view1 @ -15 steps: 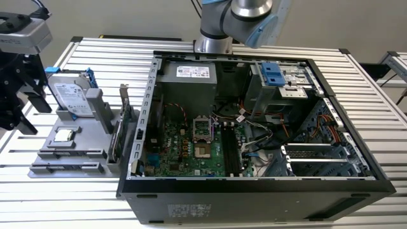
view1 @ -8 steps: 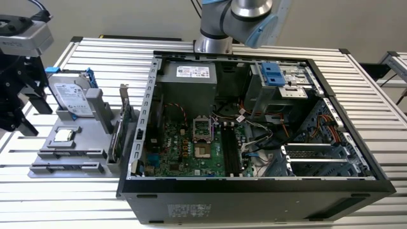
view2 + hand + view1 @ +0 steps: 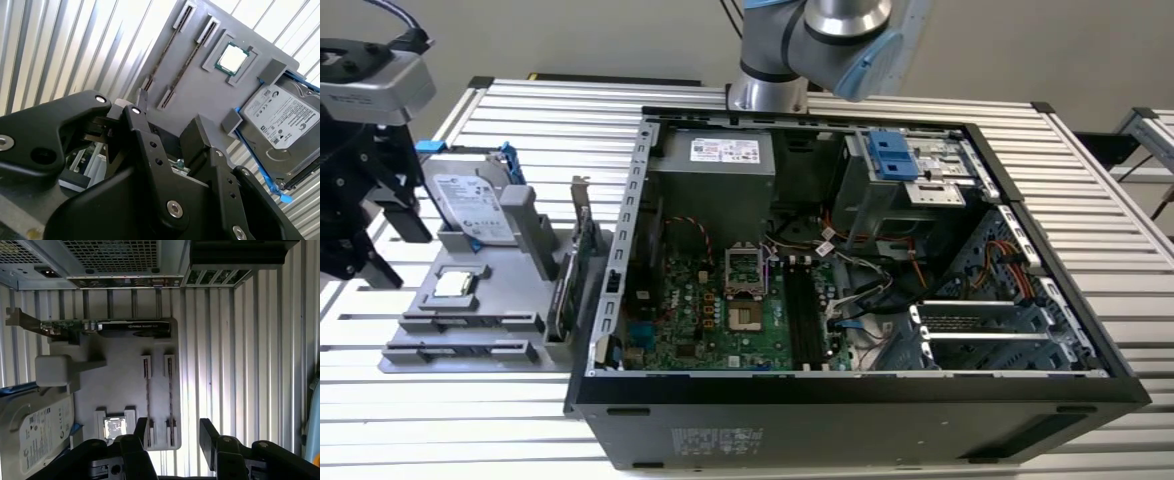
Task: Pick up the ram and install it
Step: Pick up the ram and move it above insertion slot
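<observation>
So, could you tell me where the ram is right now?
The ram stands on edge in a narrow slot of the grey holder, beside the processor chip, on the exterior view's left of the computer case.

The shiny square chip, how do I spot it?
Find the grey plastic tray beside the open black computer case. The small square silver chip sits in its pocket between the big silver hard drive and two long narrow slots. Only it is small and square.
</observation>
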`<state>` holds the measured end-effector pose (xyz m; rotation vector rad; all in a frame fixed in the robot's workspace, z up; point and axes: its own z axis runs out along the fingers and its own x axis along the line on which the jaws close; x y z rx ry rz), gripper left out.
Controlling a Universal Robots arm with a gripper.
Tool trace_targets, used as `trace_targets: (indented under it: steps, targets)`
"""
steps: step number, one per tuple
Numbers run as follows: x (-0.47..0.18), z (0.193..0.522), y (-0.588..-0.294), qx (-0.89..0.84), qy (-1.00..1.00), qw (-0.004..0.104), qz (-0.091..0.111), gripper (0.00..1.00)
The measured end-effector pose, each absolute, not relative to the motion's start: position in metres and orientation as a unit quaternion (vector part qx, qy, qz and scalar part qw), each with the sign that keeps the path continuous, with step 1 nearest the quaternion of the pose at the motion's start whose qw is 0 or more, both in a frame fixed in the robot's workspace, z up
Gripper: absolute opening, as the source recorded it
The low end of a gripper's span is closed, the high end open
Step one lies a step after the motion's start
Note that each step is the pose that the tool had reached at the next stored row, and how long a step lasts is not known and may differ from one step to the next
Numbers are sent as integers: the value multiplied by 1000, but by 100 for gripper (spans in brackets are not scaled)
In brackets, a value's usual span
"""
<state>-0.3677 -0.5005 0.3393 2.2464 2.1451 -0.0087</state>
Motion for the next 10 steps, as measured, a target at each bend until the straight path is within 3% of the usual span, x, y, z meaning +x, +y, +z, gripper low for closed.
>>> trace_targets:
  steps: [10]
  targets:
    - [-368,334,-500,723,691,21,-6,100]
